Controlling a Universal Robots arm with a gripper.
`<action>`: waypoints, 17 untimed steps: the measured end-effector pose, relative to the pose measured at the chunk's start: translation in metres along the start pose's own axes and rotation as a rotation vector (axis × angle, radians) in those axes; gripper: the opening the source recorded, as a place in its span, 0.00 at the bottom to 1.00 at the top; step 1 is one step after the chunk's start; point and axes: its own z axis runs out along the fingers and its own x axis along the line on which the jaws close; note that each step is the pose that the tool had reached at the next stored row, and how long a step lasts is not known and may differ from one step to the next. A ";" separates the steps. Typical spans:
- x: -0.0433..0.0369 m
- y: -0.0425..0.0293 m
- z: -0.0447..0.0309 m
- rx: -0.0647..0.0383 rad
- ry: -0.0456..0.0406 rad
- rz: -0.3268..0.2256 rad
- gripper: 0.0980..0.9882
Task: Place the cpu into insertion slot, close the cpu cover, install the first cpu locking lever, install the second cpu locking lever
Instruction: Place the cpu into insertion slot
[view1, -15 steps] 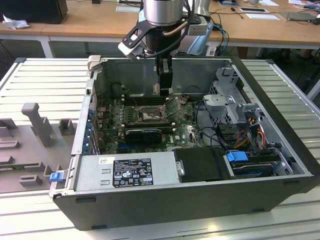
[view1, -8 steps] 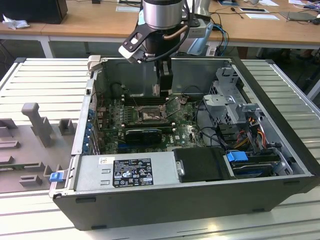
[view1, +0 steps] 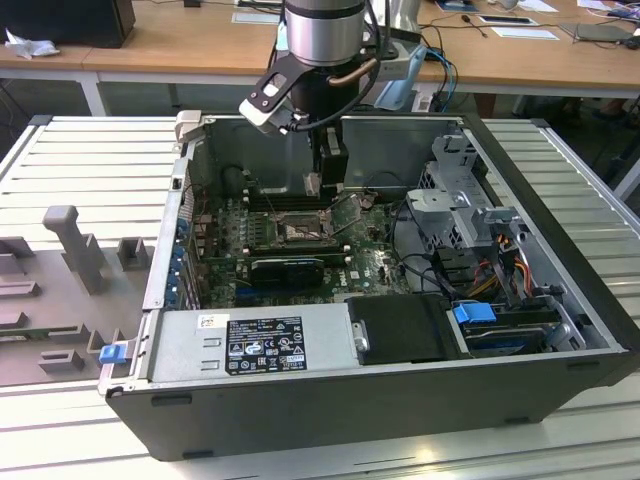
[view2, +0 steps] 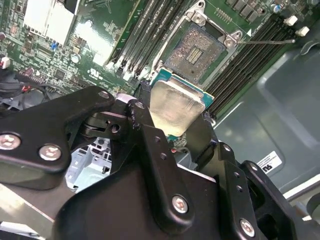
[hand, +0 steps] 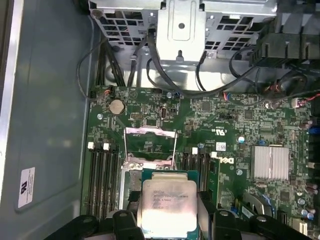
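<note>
On the exterior view's left, grey fixture blocks (view1: 75, 245) sit on the slatted table (view1: 90, 150). The open computer case (view1: 150, 300) holds a green motherboard (view1: 225, 240); above its bare insertion slot (view2: 197, 50) the gripper (view2: 172, 125) pinches the cpu (view2: 175, 102) by two edges, the cpu cover (hand: 149, 130) tilted up open. Further right inside, a drive cage (view1: 455, 190) and cables (view1: 500, 270)

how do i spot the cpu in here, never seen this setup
Start at the open computer case lying on its side and find the green motherboard inside. By its square insertion slot the black hand holds the cpu: a small flat square with a pale silvery top, unlike the long black memory slots beside it.
</note>
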 end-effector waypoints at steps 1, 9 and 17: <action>0.0000 -0.0001 0.0008 0.000 -0.0005 -0.001 0.48; -0.0004 -0.0009 0.0108 0.003 -0.0018 -0.006 0.48; -0.0006 -0.0029 0.0228 0.003 -0.0017 -0.006 0.48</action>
